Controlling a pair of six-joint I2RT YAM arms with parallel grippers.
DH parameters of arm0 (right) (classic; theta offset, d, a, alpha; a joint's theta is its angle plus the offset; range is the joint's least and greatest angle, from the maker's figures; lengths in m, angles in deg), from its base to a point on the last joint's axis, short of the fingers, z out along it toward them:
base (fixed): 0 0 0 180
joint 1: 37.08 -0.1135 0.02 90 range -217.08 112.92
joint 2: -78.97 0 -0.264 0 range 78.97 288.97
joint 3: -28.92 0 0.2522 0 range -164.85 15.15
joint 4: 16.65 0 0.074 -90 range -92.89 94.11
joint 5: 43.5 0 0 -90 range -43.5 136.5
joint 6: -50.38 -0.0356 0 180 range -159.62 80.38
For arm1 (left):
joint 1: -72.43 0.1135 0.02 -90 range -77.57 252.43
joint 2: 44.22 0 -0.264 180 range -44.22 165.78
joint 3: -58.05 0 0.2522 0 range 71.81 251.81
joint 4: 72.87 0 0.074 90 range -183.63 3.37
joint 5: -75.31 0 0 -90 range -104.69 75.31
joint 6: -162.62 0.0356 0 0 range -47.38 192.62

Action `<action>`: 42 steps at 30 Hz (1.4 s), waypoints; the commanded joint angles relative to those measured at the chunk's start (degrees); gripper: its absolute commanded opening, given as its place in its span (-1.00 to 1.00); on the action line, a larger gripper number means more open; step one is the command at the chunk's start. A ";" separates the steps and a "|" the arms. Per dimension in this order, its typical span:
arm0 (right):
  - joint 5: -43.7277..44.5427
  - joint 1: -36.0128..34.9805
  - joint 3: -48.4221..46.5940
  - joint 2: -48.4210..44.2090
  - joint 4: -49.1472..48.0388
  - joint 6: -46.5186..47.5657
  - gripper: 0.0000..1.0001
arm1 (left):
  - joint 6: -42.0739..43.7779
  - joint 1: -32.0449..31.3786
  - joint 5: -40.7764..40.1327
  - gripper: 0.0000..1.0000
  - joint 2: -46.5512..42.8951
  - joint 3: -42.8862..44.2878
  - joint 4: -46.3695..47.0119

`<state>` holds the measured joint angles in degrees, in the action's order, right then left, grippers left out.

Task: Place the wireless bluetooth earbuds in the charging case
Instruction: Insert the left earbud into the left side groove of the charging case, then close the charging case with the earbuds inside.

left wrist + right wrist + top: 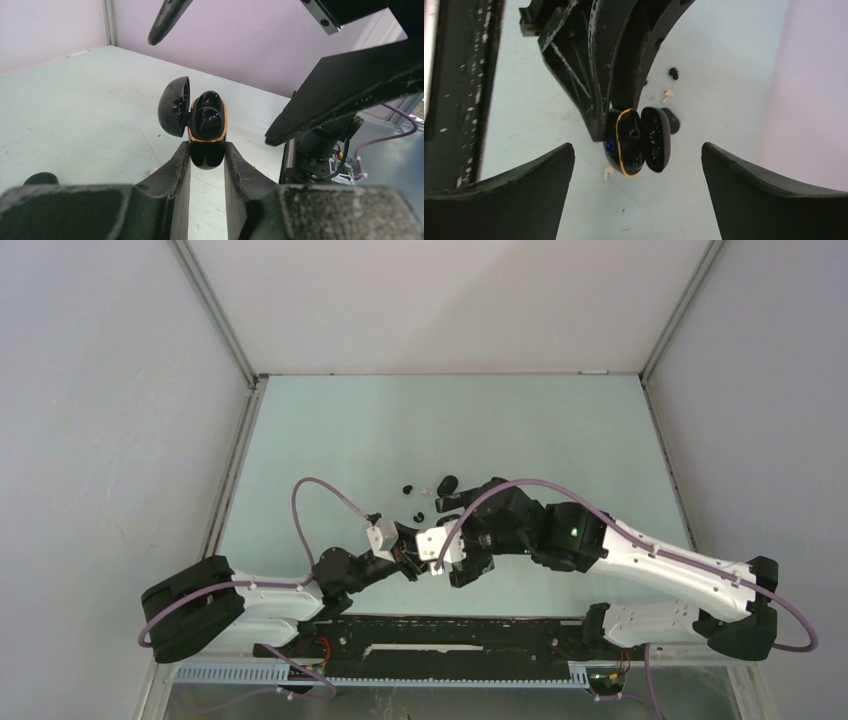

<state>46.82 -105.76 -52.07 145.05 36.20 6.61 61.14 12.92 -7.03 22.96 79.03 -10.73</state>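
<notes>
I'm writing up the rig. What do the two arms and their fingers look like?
Both the left arm and right arm have white shells with black joints. A lilac cable loops along each. A small green light glows on the right arm's black housing. The fingers are black, curved and tapering, scuffed with pale flecks.

The black, gold-rimmed charging case [206, 152] stands upright in the left gripper [206, 146], lid open, black earbuds [207, 107] seated inside; a whitish earbud [668, 93] lies loose on the table [724, 50].
</notes>
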 commanded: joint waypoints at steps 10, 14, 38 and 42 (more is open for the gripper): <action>-23.01 26.21 -11.09 1.27 21.06 -7.33 0.99 | 2.03 0.09 2.10 -1.00 2.32 1.70 3.52; -40.13 36.19 -9.07 1.54 31.62 -0.14 0.98 | 3.08 0.09 5.50 -1.00 3.31 2.37 2.34; -61.04 42.45 17.91 -0.64 0.47 -11.06 0.79 | 0.26 -0.66 16.11 -1.00 17.71 9.59 1.63; -60.24 39.87 17.91 0.66 0.24 -11.12 0.78 | -1.33 -0.70 17.12 -1.00 20.13 11.02 1.70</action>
<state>-13.66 -63.75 -33.51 145.60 40.09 -3.24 61.81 12.57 8.07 41.21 87.41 -11.32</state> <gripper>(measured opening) 0.894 0.276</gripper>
